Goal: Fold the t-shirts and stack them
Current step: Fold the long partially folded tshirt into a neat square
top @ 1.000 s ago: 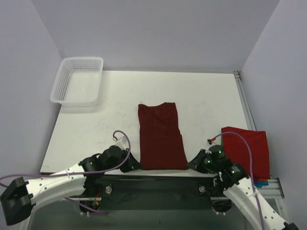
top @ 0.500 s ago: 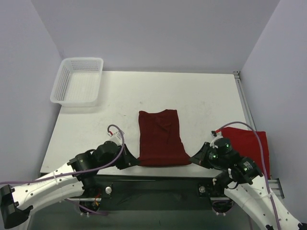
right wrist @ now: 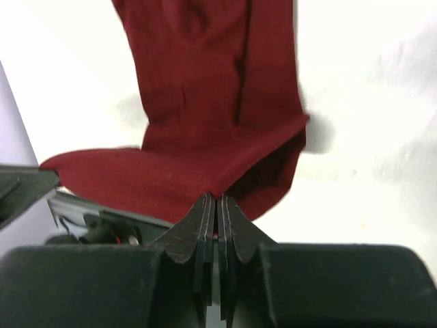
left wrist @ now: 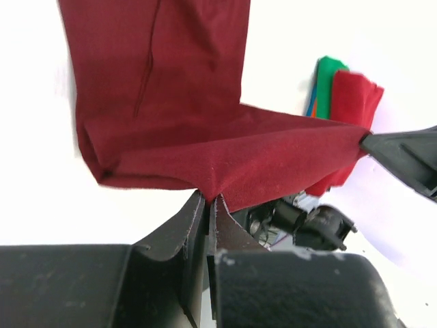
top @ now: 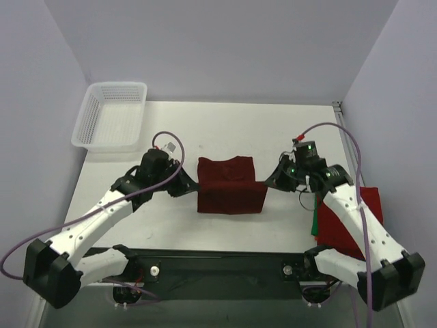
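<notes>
The dark maroon t-shirt (top: pixel 231 184) lies in the middle of the table, its near hem lifted and doubled back over the far part. My left gripper (top: pixel 191 188) is shut on the hem's left corner, and in the left wrist view that gripper (left wrist: pixel 210 198) pinches the maroon cloth (left wrist: pixel 171 89). My right gripper (top: pixel 270 183) is shut on the right corner, seen close up (right wrist: pixel 217 198) under the cloth (right wrist: pixel 212 82). The raised hem is stretched taut between them. A folded brighter red t-shirt (top: pixel 348 225) lies at the right edge, with green cloth (top: pixel 314 224) showing at its left side.
A white mesh basket (top: pixel 113 116) stands at the far left corner of the white table (top: pixel 287 130). Purple walls close in the left, back and right sides. Both arms reach in from the near edge on either side of the maroon shirt.
Both grippers have carried the maroon shirt's near hem up and away from the near edge, toward its far end. The shirt now looks about half as long.
</notes>
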Robot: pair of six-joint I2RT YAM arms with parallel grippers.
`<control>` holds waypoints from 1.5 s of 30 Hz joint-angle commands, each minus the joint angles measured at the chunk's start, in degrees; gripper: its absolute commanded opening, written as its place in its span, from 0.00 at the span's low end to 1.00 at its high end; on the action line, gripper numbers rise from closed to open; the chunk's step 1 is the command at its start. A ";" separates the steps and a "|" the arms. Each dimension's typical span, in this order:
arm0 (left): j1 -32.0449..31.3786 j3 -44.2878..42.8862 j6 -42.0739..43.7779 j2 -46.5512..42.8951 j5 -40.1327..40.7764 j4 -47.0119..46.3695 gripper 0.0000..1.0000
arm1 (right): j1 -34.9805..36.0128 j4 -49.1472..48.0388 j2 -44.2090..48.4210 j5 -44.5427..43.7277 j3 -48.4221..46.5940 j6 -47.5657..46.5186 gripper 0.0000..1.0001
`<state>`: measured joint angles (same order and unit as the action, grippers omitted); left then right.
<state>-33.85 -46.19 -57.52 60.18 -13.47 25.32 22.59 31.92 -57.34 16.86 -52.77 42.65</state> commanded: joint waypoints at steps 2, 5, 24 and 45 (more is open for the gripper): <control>5.87 -6.18 4.25 8.35 -6.55 -6.59 0.00 | -4.74 -3.96 -9.70 3.87 -7.94 -3.81 0.00; 10.18 -9.26 4.52 15.19 -8.84 -9.93 0.00 | -7.47 -5.37 -17.26 5.72 -13.20 -4.51 0.00; 22.86 -34.58 4.94 55.49 -21.07 -31.39 0.70 | -15.03 -8.02 -62.90 11.19 -47.25 -8.46 0.56; 15.39 -32.11 12.52 51.60 -2.69 -15.38 0.20 | 4.91 -16.27 -43.46 -4.65 -19.56 -9.17 0.54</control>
<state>-18.70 -74.17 -47.09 108.73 -16.69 9.56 26.24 16.78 -101.86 14.87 -72.82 32.95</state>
